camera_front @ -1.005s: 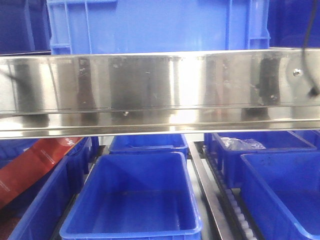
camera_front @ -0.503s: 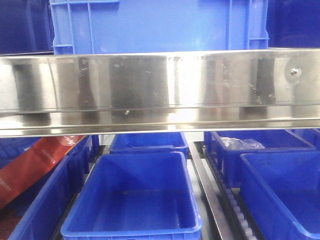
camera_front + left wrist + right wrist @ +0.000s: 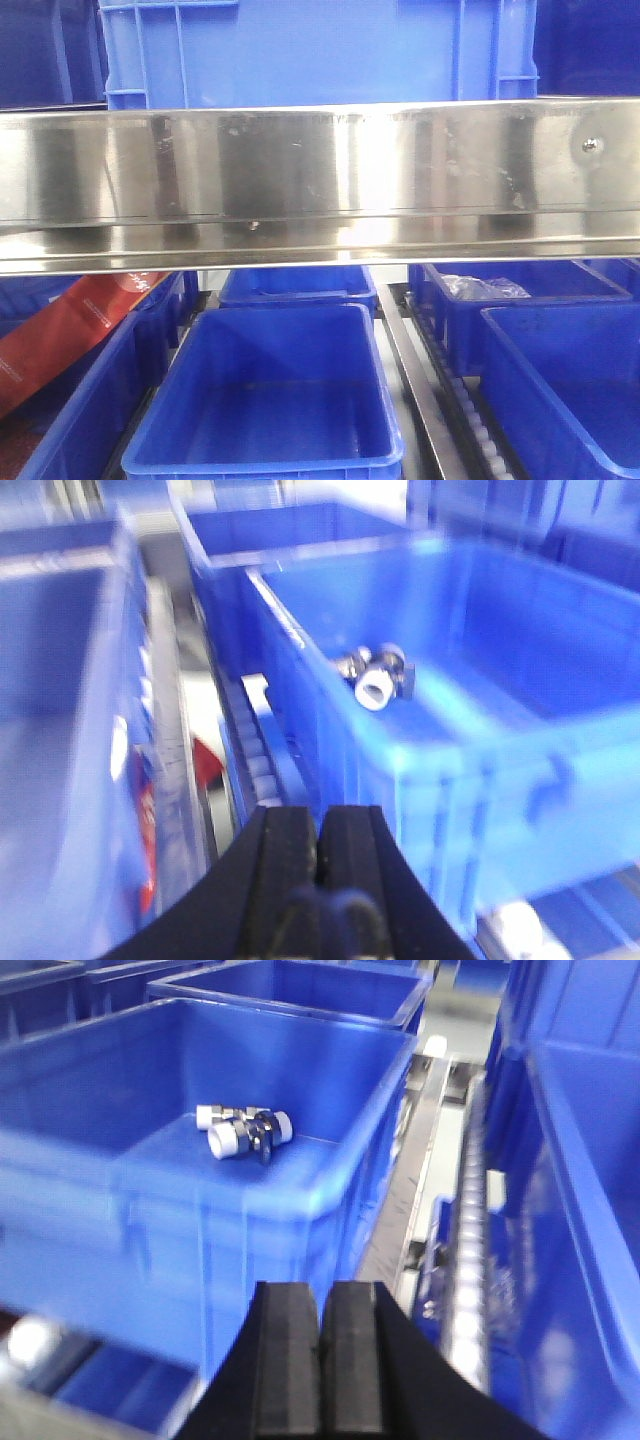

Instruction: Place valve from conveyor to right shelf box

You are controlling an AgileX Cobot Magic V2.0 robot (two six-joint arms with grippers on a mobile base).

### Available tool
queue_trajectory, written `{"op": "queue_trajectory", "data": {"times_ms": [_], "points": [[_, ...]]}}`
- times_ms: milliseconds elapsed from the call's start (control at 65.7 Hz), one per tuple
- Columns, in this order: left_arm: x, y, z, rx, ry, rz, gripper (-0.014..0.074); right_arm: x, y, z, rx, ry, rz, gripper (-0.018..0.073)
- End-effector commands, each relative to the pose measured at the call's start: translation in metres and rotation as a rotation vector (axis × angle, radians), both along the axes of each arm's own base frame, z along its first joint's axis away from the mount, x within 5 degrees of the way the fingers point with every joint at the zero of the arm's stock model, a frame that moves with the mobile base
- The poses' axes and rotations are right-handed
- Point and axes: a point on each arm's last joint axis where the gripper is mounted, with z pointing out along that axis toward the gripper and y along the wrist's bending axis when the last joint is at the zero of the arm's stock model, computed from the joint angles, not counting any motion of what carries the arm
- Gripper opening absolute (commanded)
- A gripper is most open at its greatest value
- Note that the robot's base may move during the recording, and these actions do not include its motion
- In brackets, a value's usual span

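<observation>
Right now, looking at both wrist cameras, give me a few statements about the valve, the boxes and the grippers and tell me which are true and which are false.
1. The valve lies inside a blue box. True.
2. The right gripper is shut on the valve. False: its jaws are closed on nothing, and the valve lies apart from it in the box.
3. The left gripper is wide open. False: its jaws are pressed together.
4. The valve has white end caps. True.
5. The valve rests on the conveyor. False: it lies on the box floor.
</observation>
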Motion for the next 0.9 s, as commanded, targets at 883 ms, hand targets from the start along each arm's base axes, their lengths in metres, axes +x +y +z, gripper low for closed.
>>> {"op": "queue_trajectory", "data": {"times_ms": [883], "points": [[-0.035,0.007,-0.128,-0.064,-0.216,0.000,-0.0111,-0.039,-0.017,-0.107,0.011,-0.103,-0.048,-0.0158]]}}
